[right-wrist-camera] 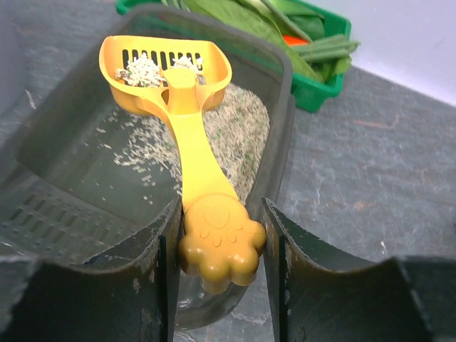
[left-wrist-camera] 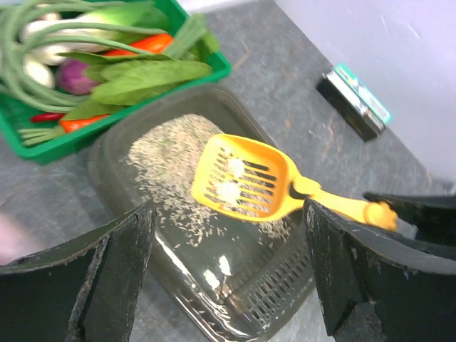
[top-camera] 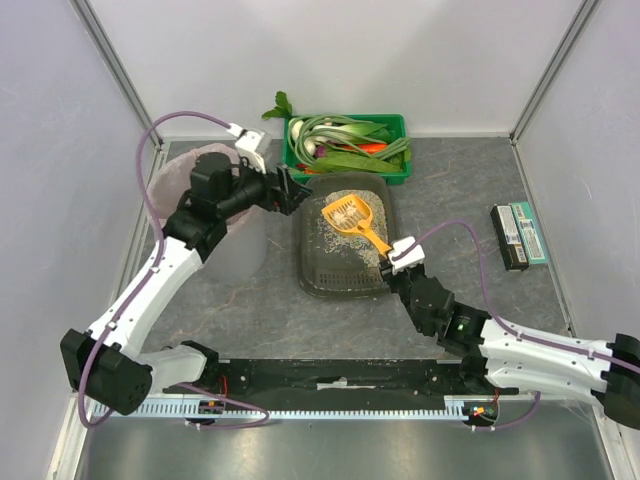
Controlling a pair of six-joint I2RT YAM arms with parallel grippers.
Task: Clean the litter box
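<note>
**Right gripper** (right-wrist-camera: 221,236): nearest the bases. It is pinched on the paw-shaped end of the orange litter scoop (right-wrist-camera: 191,146), with one finger on each side.

**Scoop:** judged to be light, stiff, smooth plastic. It is held at its far end, so the head acts as a long lever, and any roll of the wrist is expected to tip the load. Two pale clumps (right-wrist-camera: 146,69) are seen in the slotted head, which is raised above the litter.

**Litter box** (top-camera: 340,278): placed at the centre of the surface, long side running away from the arms. A thin spread of beige litter (right-wrist-camera: 239,125) lies over the far half and down the right side into the near half, and the near ribbed floor is bare. The tray is judged light, rigid and liable to slide if nudged. The rolled rim of a long side or corner is the recommended hold, kept level because the grains are loose.

**Left gripper** (top-camera: 297,190): spread wide and empty, by the box's far left corner. It is touching nothing.

**Bin** (top-camera: 165,182): pink-lined, just left of the box.

**Green vegetable crate** (top-camera: 398,122): set against the box's far end.
</note>
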